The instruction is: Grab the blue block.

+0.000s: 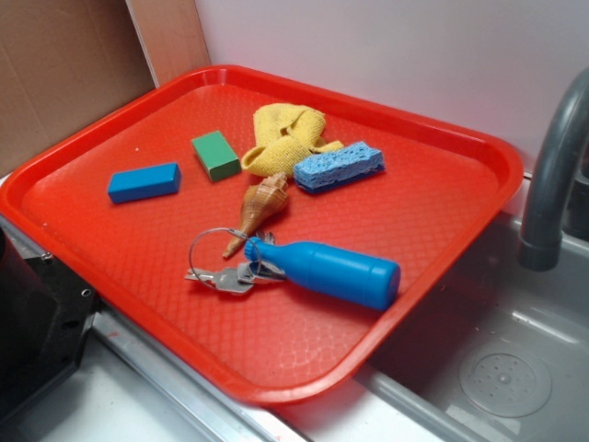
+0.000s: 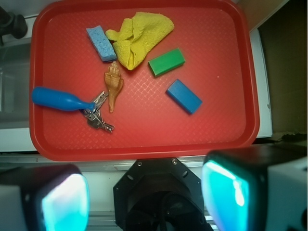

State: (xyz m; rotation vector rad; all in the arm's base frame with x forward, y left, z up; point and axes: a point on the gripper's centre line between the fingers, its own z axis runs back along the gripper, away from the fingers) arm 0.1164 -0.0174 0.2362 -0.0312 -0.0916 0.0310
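The blue block [image 1: 144, 182] is a small solid-blue bar lying flat on the left part of the red tray [image 1: 433, 249]. In the wrist view the blue block [image 2: 184, 96] lies right of the tray's middle, below the green block [image 2: 166, 62]. My gripper [image 2: 144, 197] is open and empty. Its two fingers stand wide apart at the bottom of the wrist view, high above the tray's near edge and well short of the block. The gripper does not show in the exterior view.
On the tray lie a green block [image 1: 216, 154], a yellow cloth [image 1: 283, 138], a light-blue sponge [image 1: 339, 167], a seashell [image 1: 258, 207], keys on a ring [image 1: 225, 272] and a blue bottle [image 1: 327, 272]. A grey faucet [image 1: 552, 175] and a sink [image 1: 497, 368] are at the right. The robot's black base [image 2: 159, 192] is below the tray.
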